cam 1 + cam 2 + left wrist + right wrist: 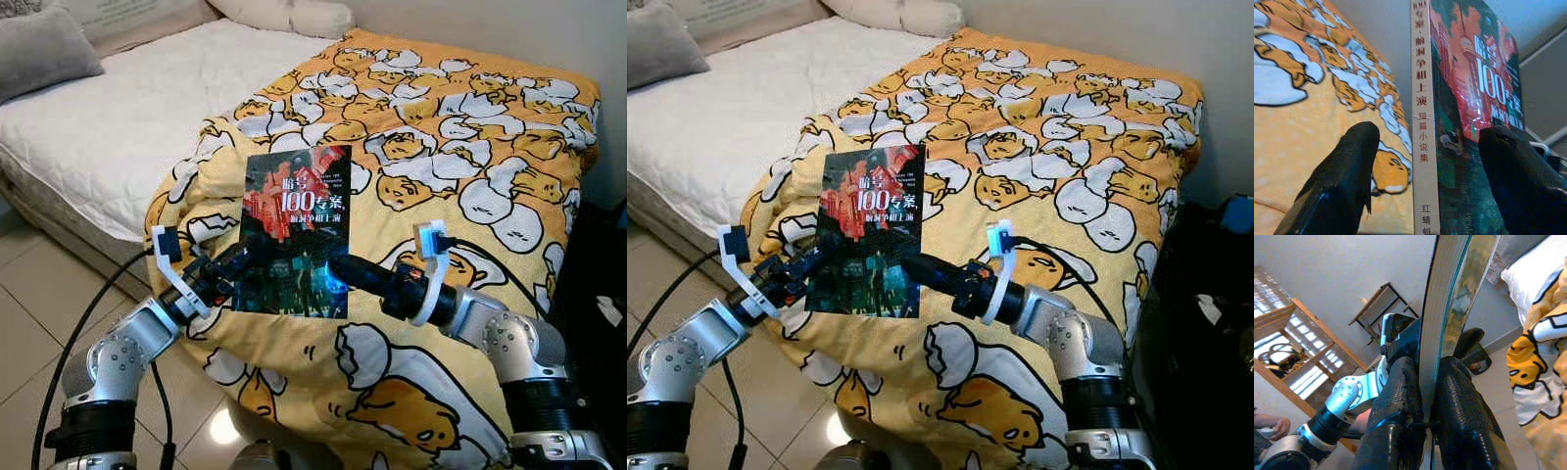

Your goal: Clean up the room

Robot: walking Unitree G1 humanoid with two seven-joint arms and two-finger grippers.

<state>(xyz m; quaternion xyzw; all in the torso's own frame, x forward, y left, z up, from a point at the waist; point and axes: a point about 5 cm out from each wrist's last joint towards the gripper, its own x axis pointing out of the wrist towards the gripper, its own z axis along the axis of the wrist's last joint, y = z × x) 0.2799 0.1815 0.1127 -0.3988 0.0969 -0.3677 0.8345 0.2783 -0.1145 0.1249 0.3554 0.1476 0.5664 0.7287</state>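
**Book held upright over the blanket, between two grippers**

While the right gripper (1422, 396) pinches the book (296, 231) at its lower page edge, the safest way to do this step is to keep that one grip steady and not let both arms pull at once. I judge the step in hand to be a handover or a lift of the book away from the bed (118, 127), so the book should stay upright and move slowly, because a thin pinch on a tall cover can let it swing.

The right gripper's jaws are closed tight on the book: one finger presses on each cover, and the page block stands up from between them. The left gripper (1425, 171) has its jaws wide apart. The spine of the book stands in the gap between them, with one finger (1339, 181) on the back side, apart from the book, and the other before the front cover; I cannot tell if that one touches it. If the left gripper is to take the book, it should close fully before the right one lets go.

The book is lifted above the yellow cartoon blanket (470, 166), at the near edge of the bed, with its front cover facing the head camera, and it stands between the two grippers.
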